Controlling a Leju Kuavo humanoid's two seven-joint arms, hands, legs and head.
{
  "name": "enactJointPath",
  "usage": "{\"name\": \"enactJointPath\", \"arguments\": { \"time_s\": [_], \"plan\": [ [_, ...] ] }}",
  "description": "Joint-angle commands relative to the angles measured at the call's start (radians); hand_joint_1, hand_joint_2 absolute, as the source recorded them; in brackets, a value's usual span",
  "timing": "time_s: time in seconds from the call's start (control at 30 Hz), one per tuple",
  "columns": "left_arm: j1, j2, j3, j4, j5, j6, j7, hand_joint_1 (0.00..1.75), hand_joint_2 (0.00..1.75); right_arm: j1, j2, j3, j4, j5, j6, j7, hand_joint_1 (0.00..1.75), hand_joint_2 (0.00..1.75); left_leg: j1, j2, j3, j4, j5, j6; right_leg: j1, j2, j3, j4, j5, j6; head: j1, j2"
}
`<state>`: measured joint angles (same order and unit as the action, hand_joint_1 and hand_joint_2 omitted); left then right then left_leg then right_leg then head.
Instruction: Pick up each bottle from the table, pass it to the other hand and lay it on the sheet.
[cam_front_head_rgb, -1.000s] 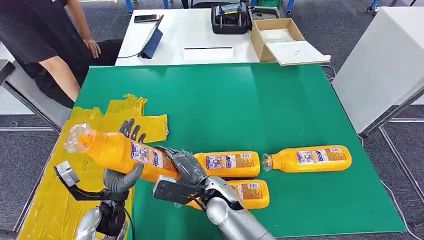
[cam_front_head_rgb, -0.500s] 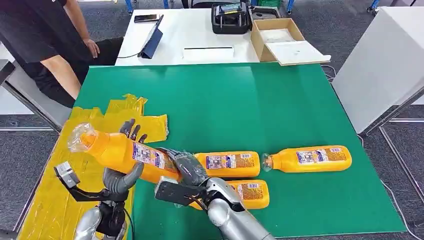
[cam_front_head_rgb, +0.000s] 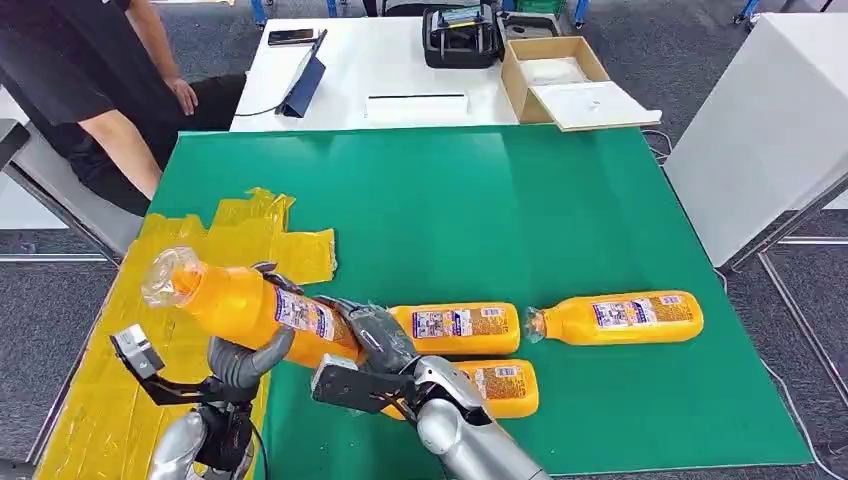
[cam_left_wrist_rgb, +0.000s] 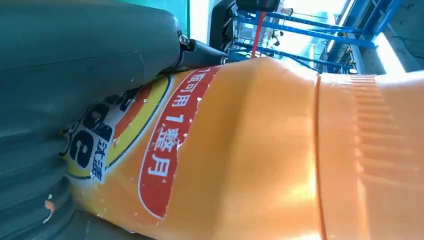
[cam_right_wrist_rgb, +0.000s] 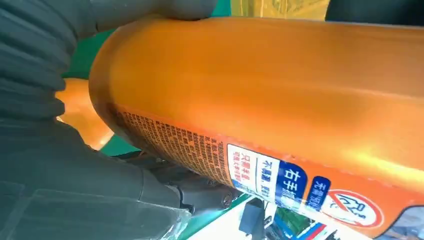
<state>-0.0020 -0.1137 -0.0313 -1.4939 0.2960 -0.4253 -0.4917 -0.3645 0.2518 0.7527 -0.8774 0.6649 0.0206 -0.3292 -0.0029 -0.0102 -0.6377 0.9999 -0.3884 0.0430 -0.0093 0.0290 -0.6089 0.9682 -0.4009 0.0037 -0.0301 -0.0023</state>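
Bottle (cam_front_head_rgb: 250, 305) hangs mid-handover above the sheet's (cam_front_head_rgb: 110, 400) edge: your left hand (cam_front_head_rgb: 245, 355) cups its middle, your right hand (cam_front_head_rgb: 370, 335) grips its base. Nothing lies on the sheet yet. Three bottles (cam_front_head_rgb: 455, 325) wait on the table (cam_front_head_rgb: 500, 210), rightward.

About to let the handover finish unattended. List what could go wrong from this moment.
1. The held bottle is gripped by both the left hand and the right hand at once; if the right lets go before the left grip is firm, it could drop.
2. It hangs tilted over the edge of the yellow sheet, so a drop might land partly on the green mat.
3. The right arm hovers just above two lying bottles and may nudge them when retracting.
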Motion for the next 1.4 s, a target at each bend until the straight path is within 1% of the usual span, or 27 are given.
{"name": "enactJointPath", "arguments": {
  "time_s": [0.03, 0.3, 0.33, 0.37, 0.4, 0.43, 0.47, 0.5, 0.57, 0.6, 0.67, 0.7, 0.73, 0.77, 0.83, 0.87, 0.9, 0.93, 0.97, 1.0, 1.03, 1.07, 1.1, 1.17, 1.33, 1.37, 1.4],
  "plan": [
    [-0.040, 0.013, -0.029, 0.025, 0.002, -0.012, -0.005, 1.75, 1.75, -0.028, -0.021, 0.042, 0.043, 0.011, 0.018, 0.000, 1.75, 1.75, 0.000, -0.002, 0.002, 0.000, 0.000, -0.002, 0.001, -0.004, 0.003, 0.000, -0.001, 0.000, 0.000, 0.000],
    [-0.045, 0.019, -0.020, 0.033, 0.021, -0.026, -0.013, 1.75, 1.75, -0.035, -0.029, 0.022, 0.035, 0.004, 0.008, -0.006, 1.73, 1.75, 0.001, -0.003, 0.004, 0.000, -0.001, -0.003, 0.001, -0.006, 0.005, 0.000, -0.002, -0.001, 0.000, 0.000],
    [-0.043, 0.022, -0.011, 0.033, 0.015, -0.015, -0.009, 1.75, 1.75, -0.026, -0.036, 0.005, 0.006, 0.019, -0.036, 0.021, 1.69, 1.75, 0.000, -0.002, 0.003, 0.000, 0.000, -0.002, 0.001, -0.005, 0.004, 0.000, -0.001, 0.000, 0.000, 0.000],
    [-0.041, 0.026, 0.003, 0.031, -0.020, 0.022, -0.008, 1.75, 1.75, -0.016, -0.049, -0.002, -0.030, 0.045, -0.076, 0.034, 0.03, 1.75, 0.000, -0.002, 0.002, 0.000, 0.000, -0.002, 0.000, -0.004, 0.002, 0.000, -0.001, 0.000, 0.000, 0.000],
    [-0.046, 0.029, 0.025, 0.036, -0.102, 0.102, -0.005, 1.75, 1.75, 0.004, -0.067, -0.033, -0.086, 0.030, -0.068, 0.054, 0.00, 1.75, 0.000, -0.003, 0.003, 0.000, -0.001, -0.003, 0.001, -0.005, 0.004, 0.000, -0.002, -0.001, 0.000, 0.000],
    [-0.049, 0.032, 0.046, 0.041, -0.148, 0.147, -0.003, 1.75, 1.75, 0.027, -0.088, -0.058, -0.150, 0.017, -0.057, 0.060, 0.00, 0.00, 0.001, -0.003, 0.003, 0.000, -0.001, -0.003, 0.001, -0.006, 0.005, 0.000, -0.002, -0.001, 0.000, 0.000],
    [-0.050, 0.036, 0.069, 0.041, -0.238, 0.234, -0.002, 1.75, 1.75, 0.053, -0.113, -0.078, -0.219, 0.030, -0.072, 0.071, 0.00, 0.00, 0.000, -0.003, 0.002, 0.000, 0.000, -0.002, 0.001, -0.005, 0.003, 0.000, -0.001, 0.000, 0.000, 0.000],
    [-0.051, 0.042, 0.097, 0.045, -0.272, 0.263, 0.008, 1.75, 1.75, 0.091, -0.143, -0.112, -0.318, 0.031, -0.071, 0.082, 0.00, 0.00, 0.000, -0.004, 0.003, 0.000, -0.001, -0.003, 0.001, -0.007, 0.005, 0.000, -0.002, 0.000, 0.000, 0.000],
    [-0.053, 0.059, 0.127, 0.061, -0.321, 0.287, 0.015, 1.75, 1.75, 0.143, -0.189, -0.163, -0.452, 0.033, -0.070, 0.092, 0.00, 0.00, 0.000, -0.004, 0.002, 0.000, -0.001, -0.002, 0.001, -0.006, 0.004, 0.000, -0.002, 0.000, 0.000, 0.000],
    [-0.056, 0.073, 0.140, 0.071, -0.383, 0.327, 0.016, 1.75, 1.75, 0.181, -0.213, -0.202, -0.528, 0.043, -0.071, 0.096, 0.00, 0.00, 0.000, -0.005, 0.003, 0.000, -0.001, -0.003, 0.000, -0.008, 0.005, 0.000, -0.003, 0.000, 0.000, 0.000],
    [-0.076, 0.099, 0.148, 0.087, -0.453, 0.370, 0.028, 1.75, 1.75, 0.242, -0.254, -0.261, -0.630, 0.027, -0.073, 0.089, 0.00, 0.00, 0.000, -0.005, 0.001, 0.000, 0.000, -0.002, 0.001, -0.007, 0.003, -0.001, -0.001, 0.000, 0.000, 0.000],
    [-0.103, 0.119, 0.149, 0.111, -0.472, 0.383, 0.040, 1.75, 1.75, 0.269, -0.273, -0.294, -0.674, 0.027, -0.067, 0.087, 0.00, 0.00, 0.001, -0.007, 0.005, 0.001, -0.002, -0.004, 0.001, -0.011, 0.008, 0.000, -0.004, -0.001, 0.000, 0.000],
    [-0.133, 0.145, 0.139, 0.147, -0.558, 0.430, 0.094, 1.75, 1.75, 0.290, -0.276, -0.327, -0.703, 0.018, -0.067, 0.088, 0.00, 0.00, 0.000, -0.007, 0.001, 0.000, 0.000, -0.002, 0.000, -0.009, 0.004, -0.001, -0.002, 0.000, 0.000, 0.000],
    [-0.168, 0.167, 0.142, 0.191, -0.584, 0.438, 0.113, 1.75, 1.75, 0.308, -0.282, -0.357, -0.722, 0.007, -0.051, 0.092, 0.00, 0.00, 0.000, -0.011, 0.003, 0.000, 0.000, -0.003, 0.001, -0.013, 0.006, 0.000, -0.004, -0.001, 0.000, 0.000],
    [-0.198, 0.194, 0.148, 0.240, -0.656, 0.485, 0.132, 1.75, 1.75, 0.337, -0.293, -0.384, -0.733, -0.001, -0.047, 0.085, 0.00, 0.00, 0.000, -0.008, 0.001, 0.000, 0.001, -0.002, 0.000, -0.009, 0.003, -0.001, -0.002, 0.000, 0.000, 0.000],
    [-0.202, 0.198, 0.154, 0.251, -0.665, 0.488, 0.131, 1.75, 1.75, 0.352, -0.299, -0.392, -0.735, -0.004, -0.047, 0.080, 0.00, 0.00, 0.000, -0.009, 0.002, 0.000, 0.000, -0.003, 0.001, -0.010, 0.004, 0.000, -0.002, -0.001, 0.000, 0.000],
    [-0.203, 0.199, 0.156, 0.253, -0.666, 0.488, 0.130, 1.75, 1.75, 0.359, -0.301, -0.393, -0.735, -0.006, -0.048, 0.074, 0.00, 0.00, 0.000, -0.006, 0.001, -0.001, 0.001, -0.002, 0.000, -0.007, 0.002, -0.001, -0.001, 0.000, 0.000, 0.000],
    [-0.194, 0.205, 0.155, 0.251, -0.711, 0.519, 0.131, 1.75, 1.75, 0.372, -0.301, -0.398, -0.735, 0.002, -0.053, 0.070, 0.00, 0.00, 0.000, -0.007, 0.002, -0.001, 0.000, -0.003, 0.000, -0.009, 0.005, -0.001, -0.002, -0.001, 0.000, 0.000],
    [-0.188, 0.213, 0.150, 0.251, -0.774, 0.564, 0.141, 1.75, 1.75, 0.379, -0.300, -0.403, -0.736, -0.006, -0.053, 0.062, 0.00, 0.00, 0.000, -0.004, 0.001, -0.001, 0.000, -0.002, 0.001, -0.005, 0.003, -0.001, -0.001, -0.001, 0.000, 0.000],
    [-0.184, 0.217, 0.149, 0.249, -0.831, 0.605, 0.152, 1.75, 1.75, 0.381, -0.303, -0.406, -0.734, -0.009, -0.048, 0.056, 0.00, 0.00, 0.000, -0.004, 0.003, -0.001, -0.001, -0.003, 0.000, -0.006, 0.004, -0.001, -0.002, -0.001, 0.000, 0.000],
    [-0.179, 0.225, 0.146, 0.250, -0.918, 0.669, 0.173, 1.75, 1.75, 0.372, -0.302, -0.408, -0.726, -0.011, -0.042, 0.047, 0.00, 0.00, 0.000, -0.003, 0.001, -0.001, 0.000, -0.002, 0.000, -0.005, 0.003, -0.001, -0.001, -0.001, 0.000, 0.000],
    [-0.177, 0.231, 0.142, 0.251, -0.981, 0.709, 0.191, 1.75, 1.75, 0.362, -0.300, -0.410, -0.718, -0.023, -0.031, 0.041, 0.00, 0.00, 0.000, -0.004, 0.003, 0.000, -0.001, -0.003, 0.000, -0.006, 0.005, 0.000, -0.002, -0.001, 0.000, 0.000],
    [-0.175, 0.237, 0.135, 0.256, -1.123, 0.797, 0.230, 1.75, 1.75, 0.333, -0.296, -0.405, -0.697, -0.024, -0.018, 0.035, 0.00, 0.00, 0.000, -0.002, 0.003, 0.000, -0.001, -0.003, 0.000, -0.004, 0.004, 0.000, -0.001, -0.001, 0.000, 0.000],
    [-0.177, 0.241, 0.115, 0.278, -1.291, 0.875, 0.287, 1.75, 1.75, 0.309, -0.288, -0.405, -0.678, -0.043, 0.004, 0.026, 0.00, 0.00, 0.000, -0.001, 0.002, 0.000, -0.001, -0.002, 0.000, -0.002, 0.003, 0.000, -0.001, -0.001, 0.000, 0.000],
    [-0.182, 0.231, 0.105, 0.291, -1.314, 0.889, 0.293, 1.75, 1.75, 0.307, -0.285, -0.403, -0.675, -0.043, 0.004, 0.026, 0.00, 0.00, 0.000, -0.002, 0.002, 0.000, 0.000, -0.002, 0.000, -0.004, 0.002, 0.000, -0.001, -0.001, 0.000, 0.000],
    [-0.184, 0.234, 0.095, 0.301, -1.361, 0.908, 0.304, 1.75, 1.75, 0.306, -0.285, -0.402, -0.674, -0.043, 0.005, 0.026, 0.00, 0.00, 0.000, -0.002, 0.003, 0.000, -0.001, -0.003, 0.000, -0.005, 0.004, 0.000, -0.002, -0.001, 0.000, 0.000],
    [-0.200, 0.230, 0.072, 0.344, -1.468, 0.960, 0.341, 1.75, 1.75, 0.298, -0.285, -0.396, -0.668, -0.043, 0.008, 0.025, 0.00, 0.00, 0.000, -0.002, 0.002, 0.000, 0.000, -0.002, 0.000, -0.004, 0.003, -0.001, -0.001, -0.001, 0.000, 0.000]
  ]
}}
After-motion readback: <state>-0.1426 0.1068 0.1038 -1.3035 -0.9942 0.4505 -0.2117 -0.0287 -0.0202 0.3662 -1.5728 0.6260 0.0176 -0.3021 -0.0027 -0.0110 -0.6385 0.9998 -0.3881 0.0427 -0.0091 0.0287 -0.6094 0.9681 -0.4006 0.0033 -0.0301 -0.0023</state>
